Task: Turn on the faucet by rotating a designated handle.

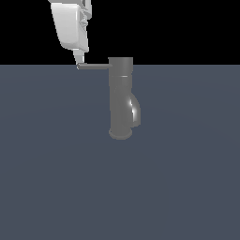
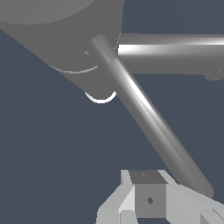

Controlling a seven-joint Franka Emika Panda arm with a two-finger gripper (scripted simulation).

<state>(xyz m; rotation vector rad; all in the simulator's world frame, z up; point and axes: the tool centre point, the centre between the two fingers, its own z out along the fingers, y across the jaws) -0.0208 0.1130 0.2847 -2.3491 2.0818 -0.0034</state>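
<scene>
Dark slate-blue floor (image 1: 56,187) fills the lower three quarters of the exterior view, under a flat black background across the top. Near the centre of that frame stands 1 grey metallic faucet (image 1: 121,101), upright on a round base, with a wider cylindrical cap at its top and a curved spout bulge on the exterior view's right side. From the cap, 1 thin straight handle (image 1: 93,67) projects horizontally toward the exterior view's left. In the upper left of the same frame, the white gripper (image 1: 78,63) hangs tilted from the top edge, its visible fingertip touching or just beside the handle's free end. Whether the fingers are spread or pressed together cannot be told from either view.

In the wrist view, the handle (image 2: 151,127) appears as a long grey bar running diagonally from the cap to the grey-white fingers (image 2: 148,199) at the frame's lower edge; the faucet (image 2: 57,39) body occupies the upper part.
</scene>
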